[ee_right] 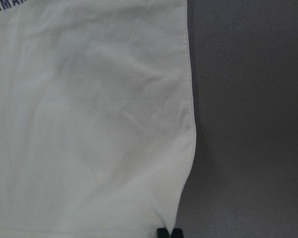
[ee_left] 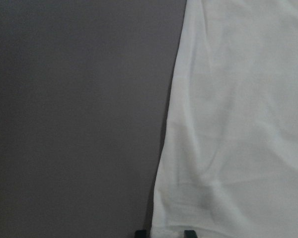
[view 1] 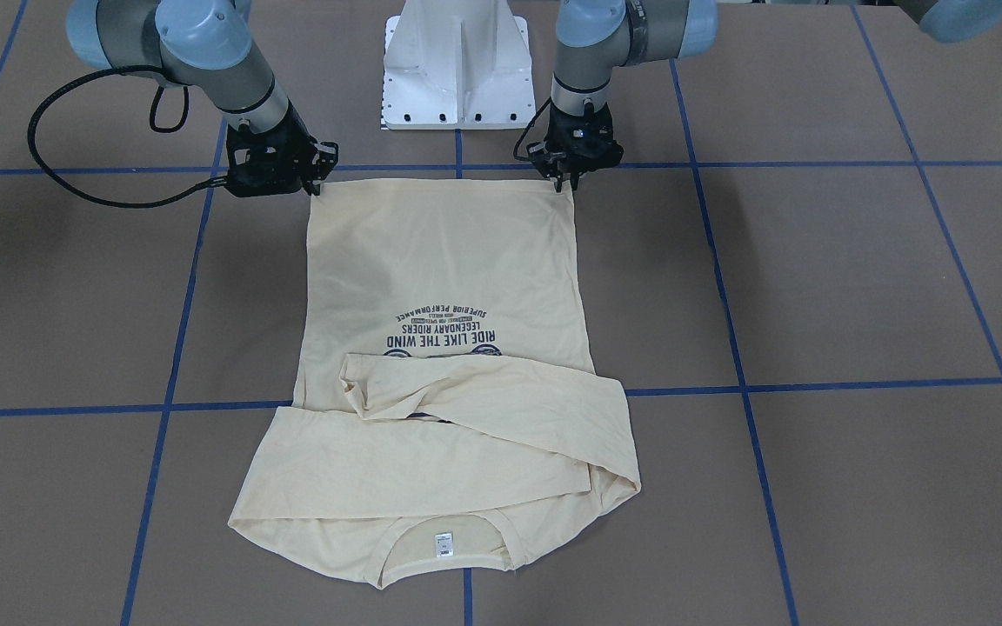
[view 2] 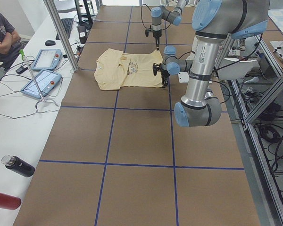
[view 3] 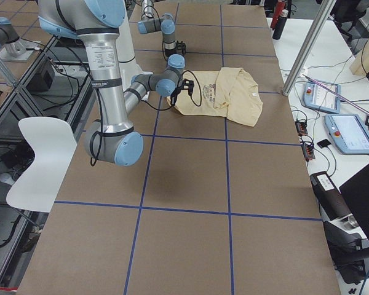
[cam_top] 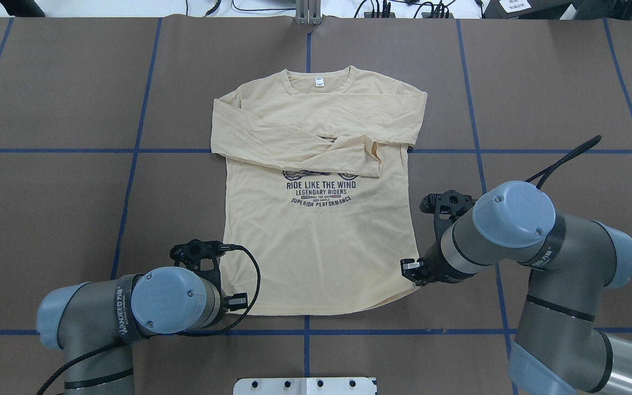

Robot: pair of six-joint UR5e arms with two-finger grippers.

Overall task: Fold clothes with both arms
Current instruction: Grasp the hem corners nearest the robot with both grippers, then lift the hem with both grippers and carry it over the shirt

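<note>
Grippers: left gripper point(view 1: 567, 180) is sitting at the shirt's point(view 1: 444, 261) hem corner on its own side. Its fingertips point(ee_left: 188, 233) are showing a narrow gap in the wrist cam and straddling the side edge, so it is reading as slightly parted, not yet clamped. The right gripper point(view 1: 318, 178) is sitting at the opposite hem corner. Its fingertips point(ee_right: 162, 232) are nearly meeting at the fabric's corner, so it is judged to be pinching cloth, tho contact is falling at the frame's bottom edge & not fully confirmed. Shirt is lying flat, print up, on the table point(view 1: 814, 278), centred in front of the pedestal base point(view 1: 456, 69). Hem is lying nearest the robot, collar w/ neck tag point(cam_top: 320, 82) farthest. Both sleeves are already lying crossed over the chest, covering the upper part of the print. Key relation: garment's long axis is running straight away from the robot, hem to collar. Both grippers are standing at the near end, one per corner, w/ the whole body extending ahead of them. Neither arm is sitting nearer; spacing is looking symmetrical. Judgement: next move is calling for a joint lift & carry of the hem fwd along that axis toward the collar, arms travelling in parallel. Risk: if the left grip is lagging, the hem is going to skew & the fold line run crooked. Thin fabric is also likely to be sagging btwn the corners.
</note>
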